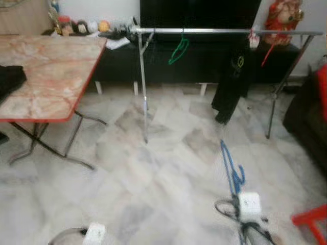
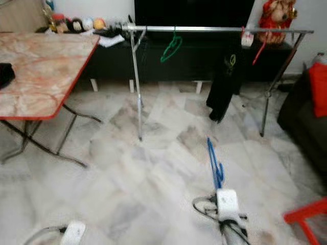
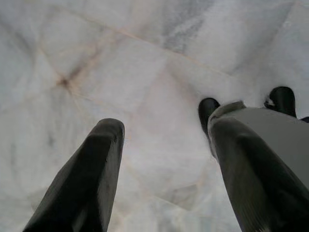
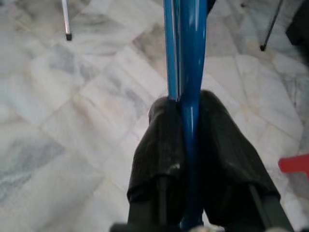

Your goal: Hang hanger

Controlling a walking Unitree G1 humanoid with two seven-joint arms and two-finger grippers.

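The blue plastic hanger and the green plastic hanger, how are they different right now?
The blue plastic hanger is clamped in the right end effector, high over the marble floor; the green plastic hanger hangs from the silver metal rail. The blue one points forward; the green one dangles. Both are thin plastic.

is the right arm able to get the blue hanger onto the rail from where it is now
Probably not yet. The right pincer grips the blue hanger, but the rail stands well ahead across bare floor; nothing blocks the way.

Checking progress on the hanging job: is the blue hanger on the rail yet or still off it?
Off. The right gripper has its jaws shut on the blue hanger, high over the floor, short of the rail.
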